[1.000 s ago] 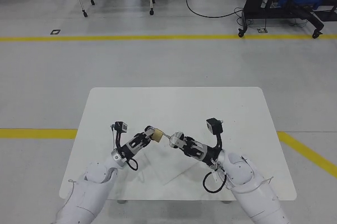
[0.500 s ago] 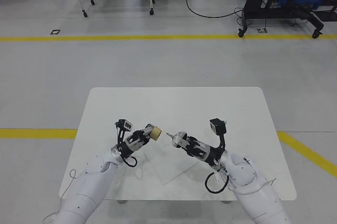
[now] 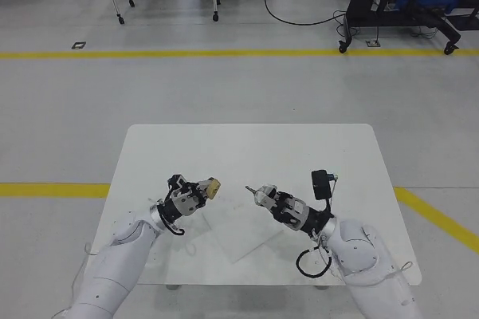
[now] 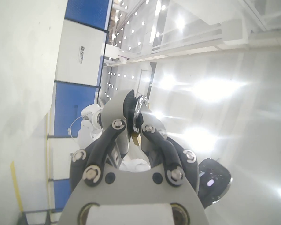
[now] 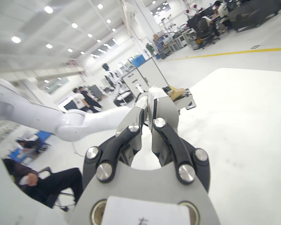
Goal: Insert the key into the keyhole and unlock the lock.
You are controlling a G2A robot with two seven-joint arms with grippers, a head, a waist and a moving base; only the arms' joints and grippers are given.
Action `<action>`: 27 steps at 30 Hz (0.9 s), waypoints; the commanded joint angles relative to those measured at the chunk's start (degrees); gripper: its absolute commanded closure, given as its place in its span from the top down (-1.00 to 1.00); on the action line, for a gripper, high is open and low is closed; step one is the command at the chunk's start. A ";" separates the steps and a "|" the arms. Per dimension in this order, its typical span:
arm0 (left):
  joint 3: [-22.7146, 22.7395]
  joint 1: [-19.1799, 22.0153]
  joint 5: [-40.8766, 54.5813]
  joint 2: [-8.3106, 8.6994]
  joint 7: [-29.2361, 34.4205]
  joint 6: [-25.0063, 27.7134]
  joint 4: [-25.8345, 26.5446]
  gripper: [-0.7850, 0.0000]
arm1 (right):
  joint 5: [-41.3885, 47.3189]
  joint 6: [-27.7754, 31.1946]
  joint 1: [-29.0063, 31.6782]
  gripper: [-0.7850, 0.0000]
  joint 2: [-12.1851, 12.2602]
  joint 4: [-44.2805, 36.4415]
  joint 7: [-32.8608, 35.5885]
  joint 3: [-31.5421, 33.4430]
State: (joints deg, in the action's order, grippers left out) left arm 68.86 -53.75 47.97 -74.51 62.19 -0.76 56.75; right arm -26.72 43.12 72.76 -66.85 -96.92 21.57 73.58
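The brass lock (image 3: 212, 187) is held above the left-centre of the white table (image 3: 303, 147), with my left gripper (image 3: 202, 192) shut on it. In the left wrist view the fingers (image 4: 128, 108) clamp the steel shackle (image 4: 139, 104), and the brass body (image 4: 135, 139) peeks out below. My right gripper (image 3: 264, 195) is shut on the key (image 3: 250, 190), whose thin tip points toward the lock across a small gap. In the right wrist view the key tip (image 5: 138, 87) sticks out past the right gripper (image 5: 147, 105), and the lock (image 5: 178, 92) sits just beyond it.
A thin pale sheet (image 3: 241, 236) lies flat on the table under and in front of the two grippers. The table's far half is bare. A yellow floor line (image 3: 40, 190) runs past both table sides.
One second ago the key tip met the lock's face. Both arms have since drawn apart, the left one leftward and the right one rightward, leaving a gap between key and lock.
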 commanded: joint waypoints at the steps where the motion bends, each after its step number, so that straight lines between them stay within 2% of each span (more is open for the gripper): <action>1: 0.95 1.13 -4.16 0.98 0.50 -8.03 1.21 -1.00 | -10.58 -2.71 1.51 -1.00 0.08 -2.94 -1.42 0.36; 3: 1.34 1.78 -7.81 1.83 1.59 -13.26 2.60 -1.00 | -19.52 -5.88 2.27 -1.00 0.10 -5.19 -2.81 0.09; 5: 2.07 1.84 -10.07 2.52 2.31 -15.73 4.11 -1.00 | -27.66 -7.40 2.81 -1.00 0.07 -6.99 -4.03 -1.39; 6: 2.76 1.70 -10.27 2.81 2.34 -16.43 5.13 -1.00 | -33.35 -7.46 2.84 -1.00 0.13 -7.82 -4.46 -2.37; 8: 3.35 1.51 -9.59 2.89 1.93 -16.09 5.59 -1.00 | -39.36 -9.02 3.16 -1.00 0.14 -8.54 -5.54 -3.42; 17: 3.35 1.51 -9.59 2.89 1.93 -16.09 5.59 -1.00 | -40.34 -9.36 3.53 -1.00 0.07 -8.61 -6.83 -4.09; 18: 3.35 1.38 -9.81 2.89 1.39 -15.81 5.73 -1.00 | -40.34 -9.36 3.53 -1.00 0.07 -8.61 -6.83 -4.09; 20: 2.77 0.60 -14.08 3.00 -3.85 -13.15 7.55 -1.00 | -40.34 -9.36 3.53 -1.00 0.07 -8.61 -6.83 -4.09; 21: 2.06 -0.02 -18.00 3.10 -7.80 -11.59 9.61 -1.00 | -41.98 -10.39 3.56 -1.00 0.11 -8.97 -6.08 -4.14; 23: 1.52 -0.84 -19.81 3.16 -9.89 -11.52 12.00 -1.00 | -46.66 -12.57 4.03 -1.00 0.17 -11.91 -6.23 -4.52; 27: 1.15 -2.01 -25.50 3.67 -14.02 -13.29 17.41 -1.00 | -62.63 -16.93 7.34 -1.00 0.63 -17.90 -8.95 -5.83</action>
State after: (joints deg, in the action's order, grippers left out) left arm 70.13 -55.44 24.03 -70.98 49.01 -13.17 72.55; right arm -83.78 27.41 79.16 -66.34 -113.61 13.36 68.10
